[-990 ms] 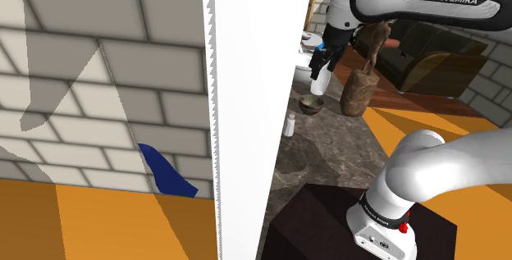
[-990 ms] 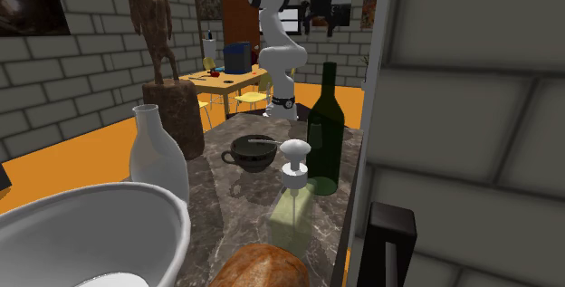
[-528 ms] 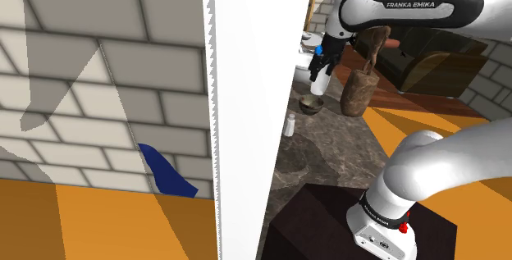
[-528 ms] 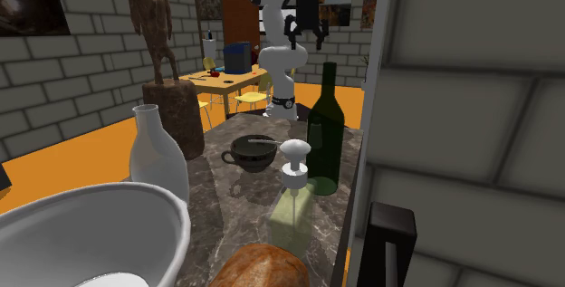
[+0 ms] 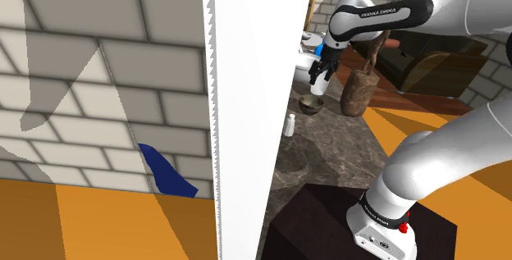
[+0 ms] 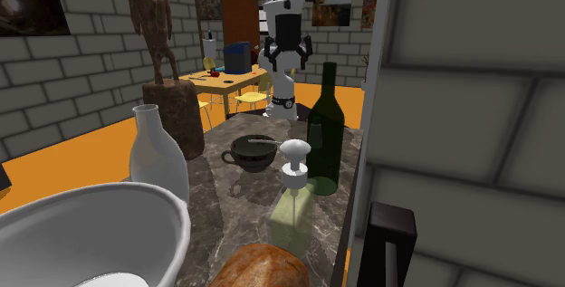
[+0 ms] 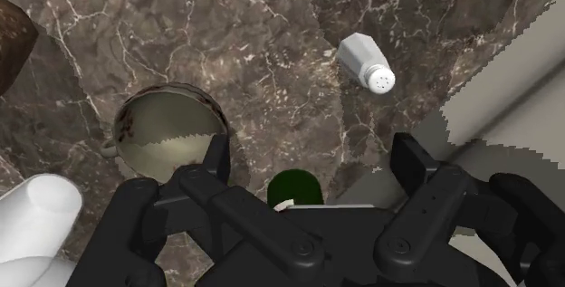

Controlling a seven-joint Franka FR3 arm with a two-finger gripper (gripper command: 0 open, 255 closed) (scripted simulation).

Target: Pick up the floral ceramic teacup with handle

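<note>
The teacup (image 6: 251, 153) is dark outside and pale inside, with a small handle, and it stands upright on the dark marble counter (image 6: 226, 204). In the shoulder view the teacup (image 5: 311, 105) sits just below my gripper (image 5: 317, 75). My gripper (image 6: 286, 59) hangs well above the counter, open and holding nothing. In the wrist view the teacup (image 7: 168, 138) lies beside one finger (image 7: 217, 155), outside the gap of the gripper (image 7: 312, 160). A green bottle's top (image 7: 294, 188) shows between the fingers, far below them.
A tall green bottle (image 6: 326, 131), a soap dispenser (image 6: 294, 190) and a white vase (image 6: 158, 154) stand near the cup. A salt shaker (image 7: 367, 63) stands on the marble. A wooden statue (image 6: 167, 77) and a white wall (image 5: 254, 94) border the counter.
The arm has lowered the gripper toward the counter and shifted it to the second exterior view's left. The fingers stayed open. The cup has not moved.
</note>
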